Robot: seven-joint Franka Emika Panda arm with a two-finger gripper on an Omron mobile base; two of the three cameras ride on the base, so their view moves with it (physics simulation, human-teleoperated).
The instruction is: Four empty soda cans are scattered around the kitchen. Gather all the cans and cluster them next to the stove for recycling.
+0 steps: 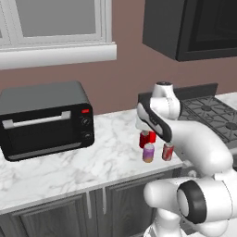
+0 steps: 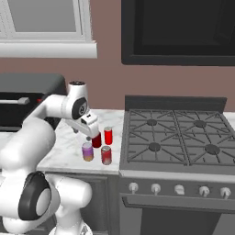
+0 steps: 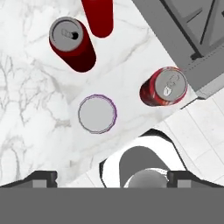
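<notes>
Right base view tells most of the story: the stove (image 2: 176, 137) takes up the right side, and the marble bench (image 2: 69, 153) butts up against it on the left. All four soda cans sit bunched on the bench just beside the stove edge: the purple can (image 2: 87, 151) at front left, the patterned red can (image 2: 106, 155) at front right, one bright red can (image 2: 108, 135) behind, and another bright red can (image 2: 97, 140) partly hidden by the arm. Further left there's the toaster oven (image 1: 45, 119).

The pincer (image 3: 112, 177) hangs above the cluster with its tips wide apart, holding nothing as far as I can tell. So my guess is the gathering is basically done. Next move is probably just lifting straight up without bumping a can.
</notes>
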